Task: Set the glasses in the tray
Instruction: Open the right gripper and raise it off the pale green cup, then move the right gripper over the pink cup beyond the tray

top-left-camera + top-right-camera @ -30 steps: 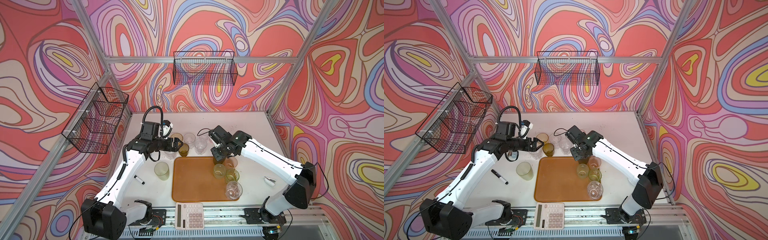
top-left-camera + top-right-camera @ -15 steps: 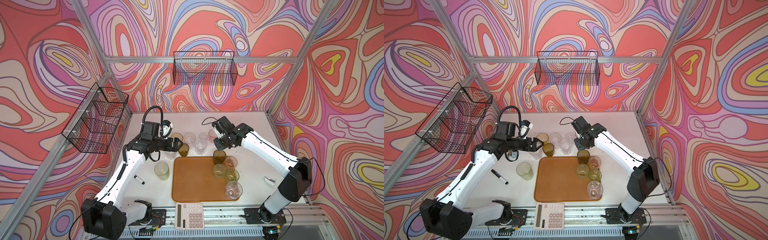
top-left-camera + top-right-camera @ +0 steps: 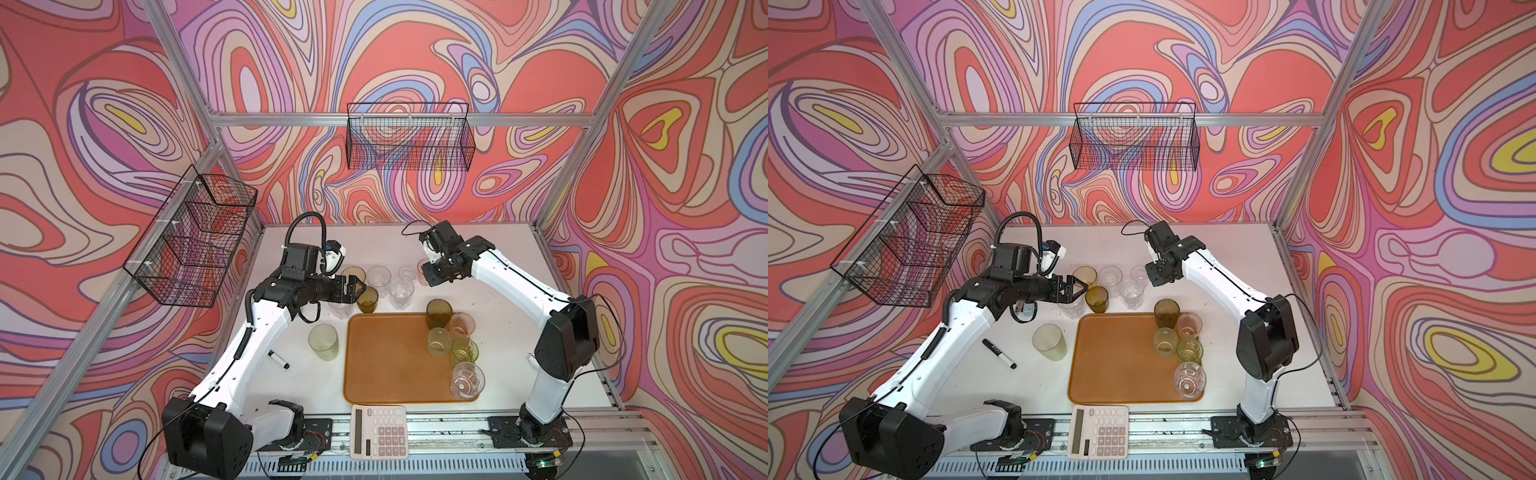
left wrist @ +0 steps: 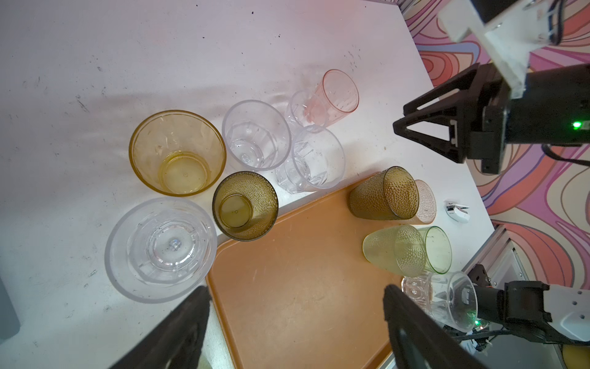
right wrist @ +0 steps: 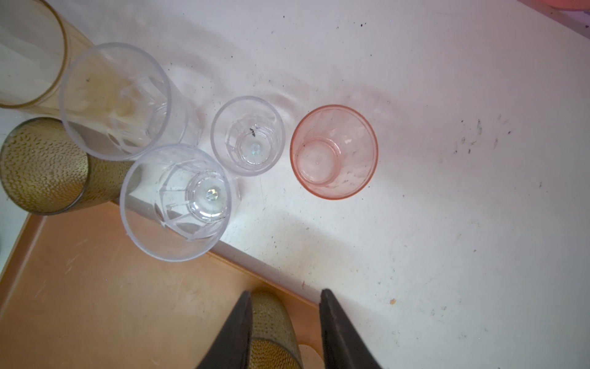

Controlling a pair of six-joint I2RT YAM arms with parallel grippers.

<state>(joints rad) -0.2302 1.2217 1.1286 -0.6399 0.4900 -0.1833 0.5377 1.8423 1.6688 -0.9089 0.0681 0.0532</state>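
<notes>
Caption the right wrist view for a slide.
Right gripper open, empty; pink glass and three clear glasses upright on the table beside the tray.

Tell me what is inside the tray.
Along the tray's right side stand an olive-brown glass, a pink glass, a pale green glass, a bright green glass, a clear glass. Floor beneath them is covered; rest bare.

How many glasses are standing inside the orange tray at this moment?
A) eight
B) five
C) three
B: in both top views five glasses stand in the tray, along the side nearer the right arm: an olive-brown glass, a pink glass, a pale green glass, a bright green glass and a clear glass.
</notes>
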